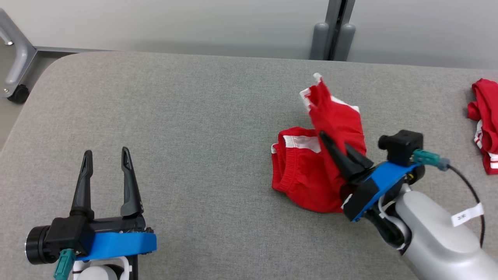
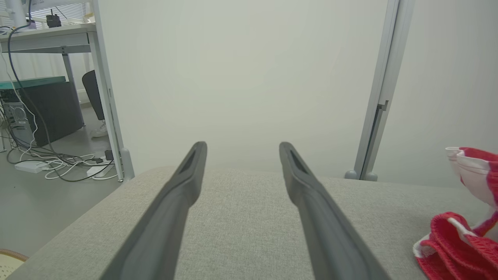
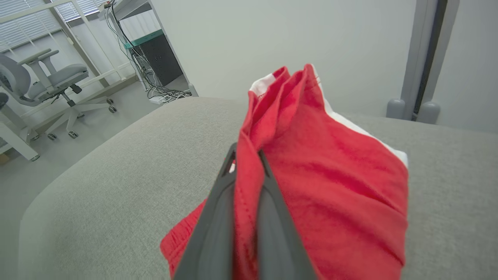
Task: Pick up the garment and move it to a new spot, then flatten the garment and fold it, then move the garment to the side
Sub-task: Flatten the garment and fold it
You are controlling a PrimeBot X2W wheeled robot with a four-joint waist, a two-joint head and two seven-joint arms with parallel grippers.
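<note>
Our right gripper (image 1: 334, 140) has its fingers (image 3: 218, 225) pressed together on a fold of the red garment (image 1: 307, 175). In the right wrist view the cloth runs up between them and bunches above their tips. The pinched part stands off the table (image 1: 175, 136) in a peak, with white trim (image 1: 306, 95) at its top. The rest of the garment, ribbed waistband and all, lies on the grey surface just left of the gripper. In the head view the whole garment sits right of the table's middle.

Our left gripper (image 1: 107, 151) is at the lower left of the head view, its fingers spread wide over the grey table and pointing toward the far wall (image 1: 194, 23). It is well apart from the garment, which shows at the right edge of the left wrist view.

Further out, a second red-and-white cloth (image 1: 486, 116) lies at the table's right edge, apart from the garment. A grey post (image 1: 334, 27) stands against the pale wall behind the table. Off the table's left corner we see floor, with loose cables (image 2: 58, 163) in the left wrist view and a chair (image 3: 50, 77) in the right wrist view.
</note>
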